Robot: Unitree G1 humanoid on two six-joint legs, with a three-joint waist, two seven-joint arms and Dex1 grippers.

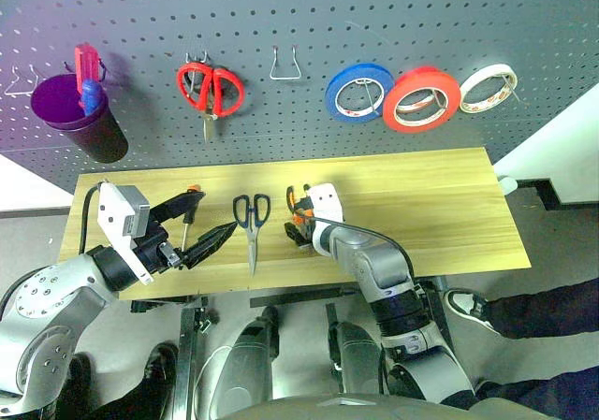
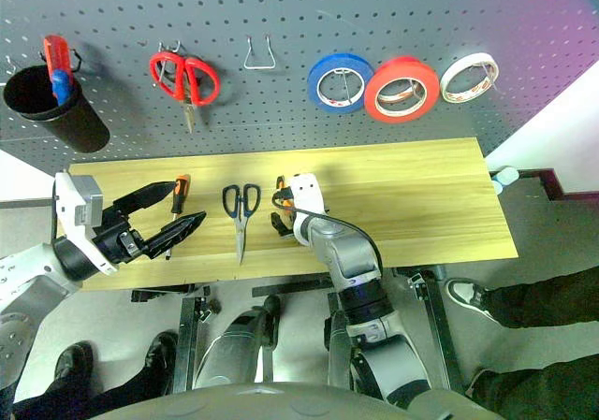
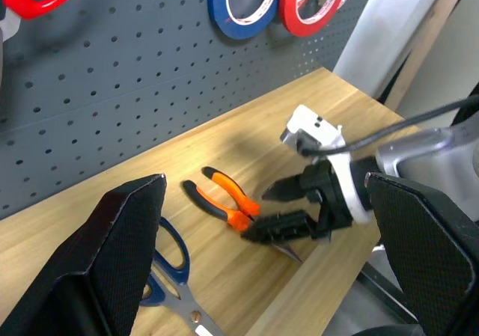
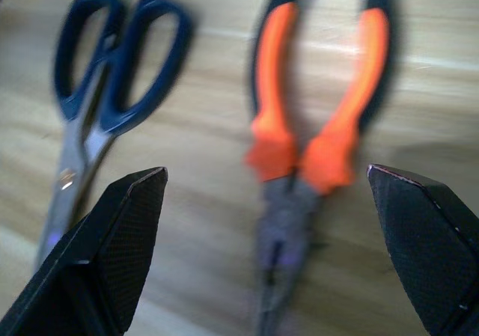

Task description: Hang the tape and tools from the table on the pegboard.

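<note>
Right gripper (image 3: pixel 273 212) spread wide over pliers (image 4: pixel 314 138) about halfway between table (image 1: pixel 449 214) front and back edges, mid-length. Left gripper (image 1: pixel 198 224) spread, idle. Best centred on orange handles, lowered square, then closed firmly.

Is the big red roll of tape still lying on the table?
No, the red tape hangs on the pegboard between a blue roll and a whitish roll, above the table.
</note>
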